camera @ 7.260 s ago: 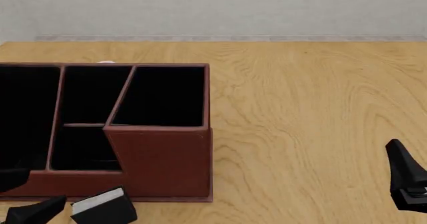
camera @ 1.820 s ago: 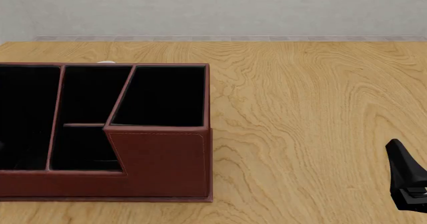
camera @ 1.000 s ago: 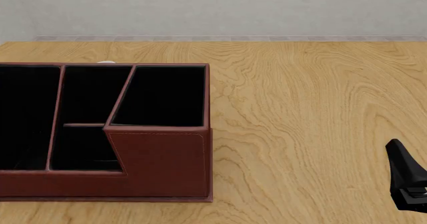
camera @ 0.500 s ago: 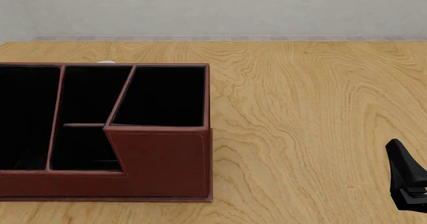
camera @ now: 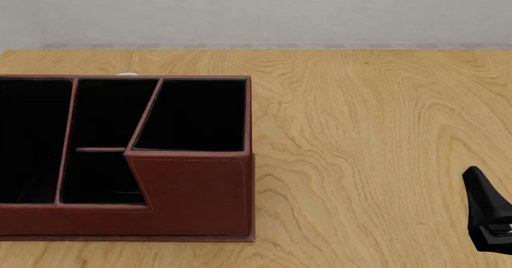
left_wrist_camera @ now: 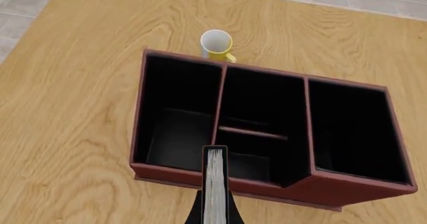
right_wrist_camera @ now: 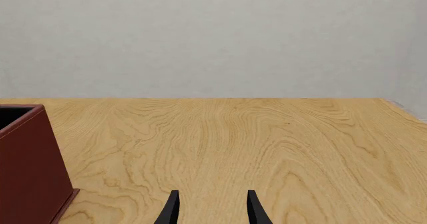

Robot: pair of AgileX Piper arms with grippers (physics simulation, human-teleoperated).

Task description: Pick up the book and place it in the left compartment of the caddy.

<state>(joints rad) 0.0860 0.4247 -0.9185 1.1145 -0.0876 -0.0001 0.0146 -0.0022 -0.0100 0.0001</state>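
Observation:
In the left wrist view my left gripper (left_wrist_camera: 213, 215) is shut on the book (left_wrist_camera: 214, 181), seen edge-on with its white page block between black covers. It hangs high above the caddy (left_wrist_camera: 347, 191), over the front wall near the divider beside the left compartment (left_wrist_camera: 175, 119). In the front view the caddy (camera: 192, 196) stands at the left with the left compartment (camera: 30, 136) cut by the frame edge; the left gripper and the book are out of that view. My right gripper (right_wrist_camera: 213, 209) is open and empty, low at the front right (camera: 486, 217), far from the caddy.
A yellow mug with a white inside (left_wrist_camera: 217, 44) stands just behind the caddy; only its rim (camera: 126, 74) shows in the front view. The caddy's corner (right_wrist_camera: 27, 159) shows in the right wrist view. A grey wall runs behind the wooden table (camera: 384, 130).
Seven seconds ago the book and the left gripper were at the front view's bottom left; they have since left that view. Over the last second nothing has moved there.

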